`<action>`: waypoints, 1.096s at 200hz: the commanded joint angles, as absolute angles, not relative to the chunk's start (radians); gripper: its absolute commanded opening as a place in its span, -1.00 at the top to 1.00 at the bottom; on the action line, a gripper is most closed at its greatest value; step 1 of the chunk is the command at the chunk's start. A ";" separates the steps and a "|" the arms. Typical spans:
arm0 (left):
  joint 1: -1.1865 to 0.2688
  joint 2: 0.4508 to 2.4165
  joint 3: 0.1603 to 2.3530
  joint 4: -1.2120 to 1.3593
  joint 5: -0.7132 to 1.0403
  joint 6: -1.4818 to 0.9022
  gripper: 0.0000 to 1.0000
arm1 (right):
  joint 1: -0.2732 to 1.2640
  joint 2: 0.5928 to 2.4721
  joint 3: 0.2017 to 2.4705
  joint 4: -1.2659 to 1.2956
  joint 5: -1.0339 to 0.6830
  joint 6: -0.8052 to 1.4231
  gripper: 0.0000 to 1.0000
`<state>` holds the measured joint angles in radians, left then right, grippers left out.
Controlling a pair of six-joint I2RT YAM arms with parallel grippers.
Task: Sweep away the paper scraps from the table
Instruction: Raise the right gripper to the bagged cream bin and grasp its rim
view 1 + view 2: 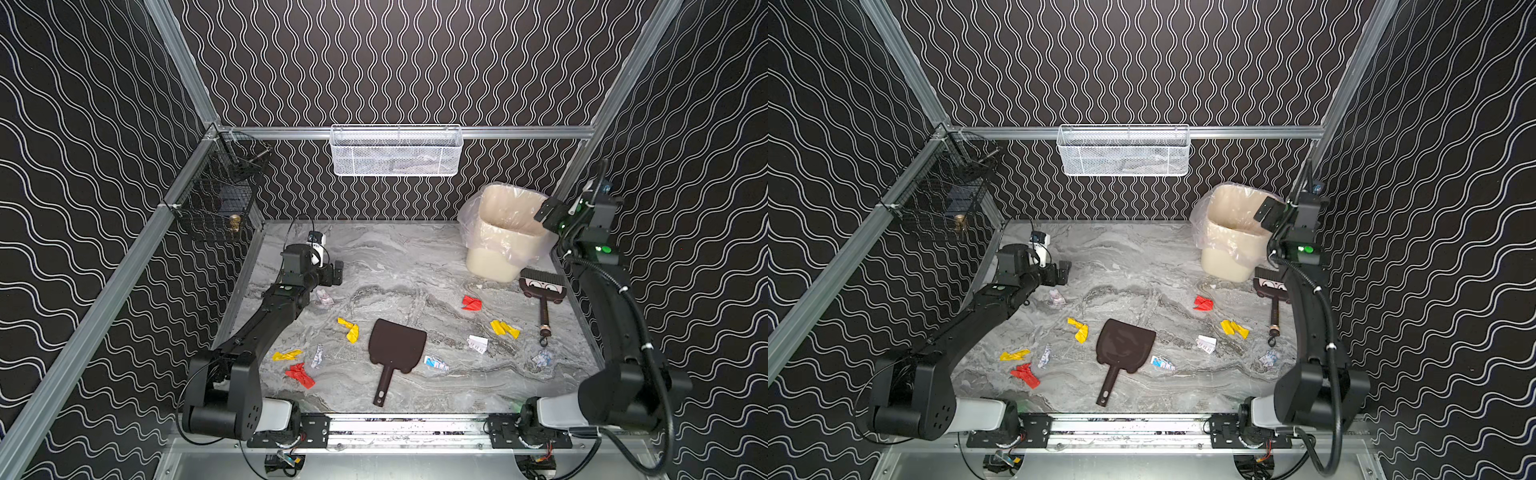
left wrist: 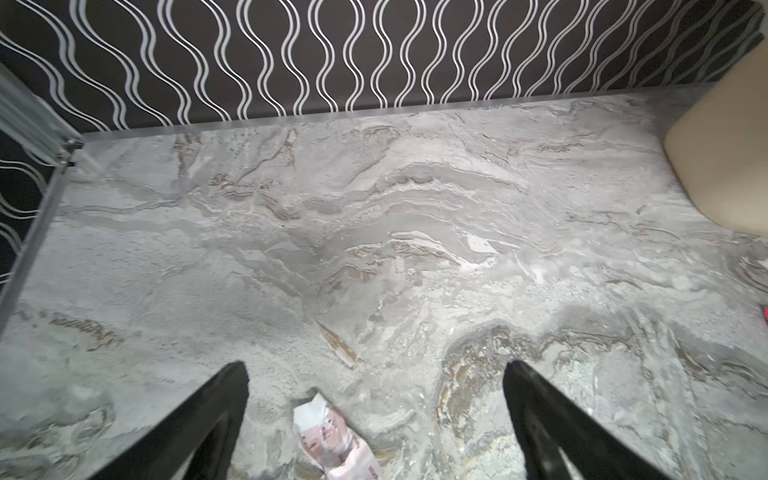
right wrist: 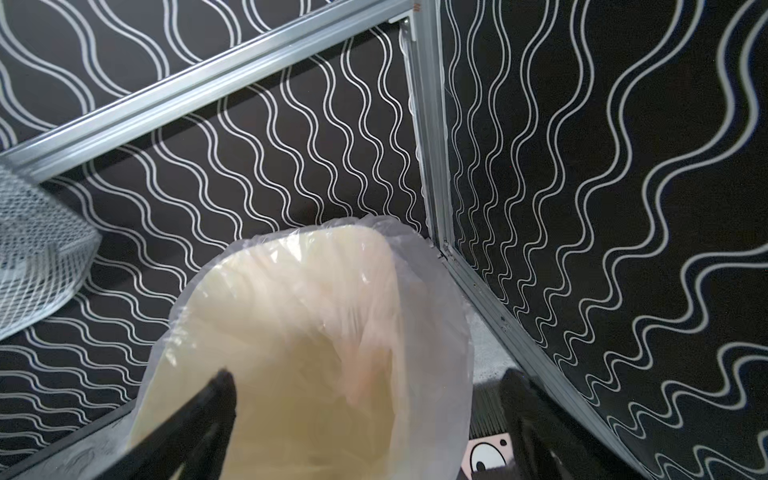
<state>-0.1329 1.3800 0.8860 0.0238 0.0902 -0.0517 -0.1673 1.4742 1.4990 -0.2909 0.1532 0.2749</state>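
Bench [image 1: 407,266]: grey-veined marble, railed in aluminium. Paper scraps [image 1: 348,329]: about ten in both top views, red, yellow and printed white, strewn across the near half of the bench from left to right, none yet gathered. One pinkish printed scrap [image 2: 332,440] lies just nearward of the left claw. Left claw [image 2: 376,374]: jaws spread wide, empty, low over the far-left part of the bench. Right claw [image 1: 548,214]: jaws wide apart, empty, raised by the rim of the lined waste bin [image 1: 498,257] in the far-right corner. Brush [image 1: 542,291]: head just beside the bin, handle running toward the near rail. It lies below and nearward of the right claw, and the right arm is the nearer. Dustpan [image 1: 397,345]: mid-bench, mouth facing away, handle pointing to the near rail, roughly between the arms. Judged step: both tools untouched. The right claw would likely have to drop and come back toward the brush handle, closing across its long axis.
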 commanded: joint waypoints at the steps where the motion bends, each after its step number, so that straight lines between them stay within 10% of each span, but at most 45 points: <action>1: -0.137 1.388 0.902 0.000 0.126 -0.069 -0.98 | -0.220 1.552 1.585 -0.358 0.050 0.354 -0.98; 219: -0.137 1.404 0.923 -0.096 0.217 -0.055 -0.98 | -0.311 1.987 1.989 -0.723 -0.314 0.218 -0.06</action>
